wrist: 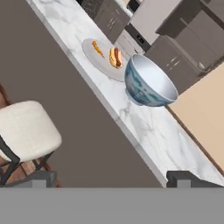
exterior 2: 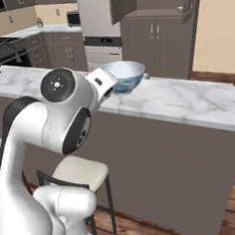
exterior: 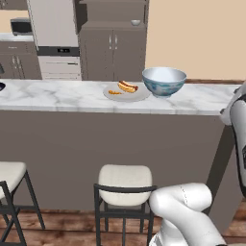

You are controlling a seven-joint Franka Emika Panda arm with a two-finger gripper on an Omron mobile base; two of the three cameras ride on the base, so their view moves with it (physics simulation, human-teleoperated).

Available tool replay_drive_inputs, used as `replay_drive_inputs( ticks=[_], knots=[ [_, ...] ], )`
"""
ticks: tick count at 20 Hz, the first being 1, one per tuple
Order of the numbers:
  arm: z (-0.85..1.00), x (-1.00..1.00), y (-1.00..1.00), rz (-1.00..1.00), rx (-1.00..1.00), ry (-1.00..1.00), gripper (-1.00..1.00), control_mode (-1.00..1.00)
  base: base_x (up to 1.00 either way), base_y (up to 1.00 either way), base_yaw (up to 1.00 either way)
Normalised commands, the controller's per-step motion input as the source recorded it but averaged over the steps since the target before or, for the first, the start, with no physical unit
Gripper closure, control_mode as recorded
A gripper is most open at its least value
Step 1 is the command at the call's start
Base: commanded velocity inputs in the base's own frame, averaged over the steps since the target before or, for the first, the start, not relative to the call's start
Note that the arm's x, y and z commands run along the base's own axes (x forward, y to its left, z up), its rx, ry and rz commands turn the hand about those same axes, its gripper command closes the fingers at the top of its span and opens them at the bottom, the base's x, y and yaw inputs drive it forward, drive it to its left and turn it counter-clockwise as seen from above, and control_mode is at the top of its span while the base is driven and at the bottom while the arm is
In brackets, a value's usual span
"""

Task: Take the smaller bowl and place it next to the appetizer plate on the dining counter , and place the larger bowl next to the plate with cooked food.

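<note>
Two task things sit together on the marbled tabletop [exterior: 57, 96], and reading the left base view from left to right explains the layout. Farthest left, at the frame's edge, a dark sliver [exterior: 1, 86] rests on the tabletop; it may be the appetizer plate, but too little shows to be sure. Further along lies the plate with cooked food [exterior: 126, 92], pale and flat, carrying orange and red pieces. Just beside it on the right stands the larger bowl [exterior: 164, 80], upright on its small foot, its blue-green pattern facing the stools [exterior: 125, 180]. The bowl looks to touch or nearly touch the plate's rim, which is where the task wants it, so I judge that half of the job done.

On the far right, the tool [wrist: 111, 177] is clear of everything. In the hand view its two dark fingertips [wrist: 41, 178] stand wide apart at the bottom with nothing between them, so it is open and empty. The bowl lies well ahead of the tool, up and slightly right in that tilted view, with the plate beyond it to the left, and bare marble separates bowl and tool.

High on a cabinet shelf behind the tabletop sits a small pale bowl [exterior: 136, 22], possibly the smaller bowl, too tiny to confirm.
</note>
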Motion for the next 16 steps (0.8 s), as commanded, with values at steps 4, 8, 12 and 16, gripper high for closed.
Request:
replay_drive_inputs(
  ticks=[4, 8, 12, 16],
  knots=[
    [-0.01, 0.0, 0.0, -0.04, 0.0, 0.0, -1.0, 1.0, -0.26, -0.14, -0.15],
    [0.0, 0.0, 0.0, 0.0, 0.0, 0.0, -1.0, 1.0, -0.35, -0.77, -0.28],
    [0.0, 0.0, 0.0, 0.0, 0.0, 0.0, -1.0, 1.0, -0.01, -1.0, -0.38],
    [0.0, 0.0, 0.0, 0.0, 0.0, 0.0, -1.0, 1.0, 0.0, -1.0, -0.29]
  ],
)
